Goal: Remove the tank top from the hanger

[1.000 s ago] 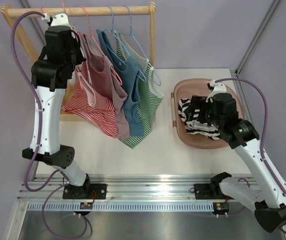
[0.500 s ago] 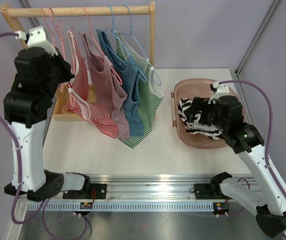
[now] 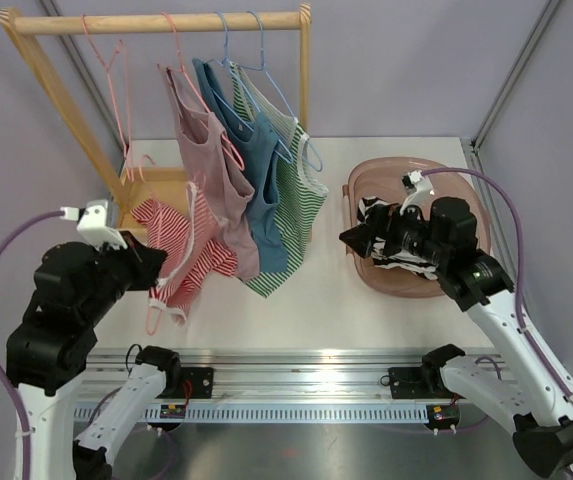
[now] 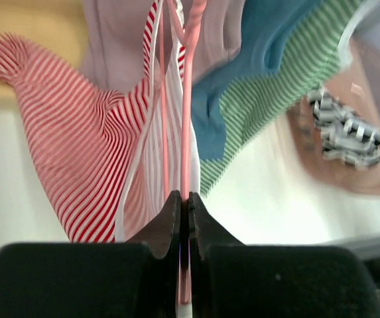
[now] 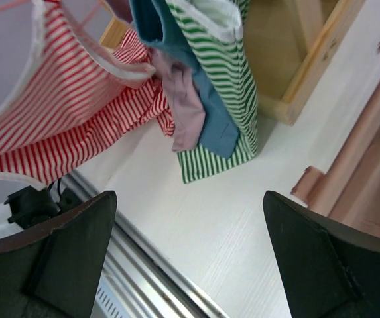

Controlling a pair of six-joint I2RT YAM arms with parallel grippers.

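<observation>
Clamping the pink hanger of the red striped tank top [image 3: 181, 245], our left gripper [image 3: 156, 262] sits at 8 o'clock; it looks clear of the empty pink hanger [image 3: 106, 60] at 11. Right gripper [image 3: 354, 238] gapes over the basket [image 3: 366, 175] at 3. Next, we reckon: drop it there.

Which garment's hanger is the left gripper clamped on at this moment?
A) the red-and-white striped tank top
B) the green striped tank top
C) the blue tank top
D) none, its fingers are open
A: in the left wrist view the left gripper is shut on the pink hanger of the red-and-white striped tank top.
</observation>
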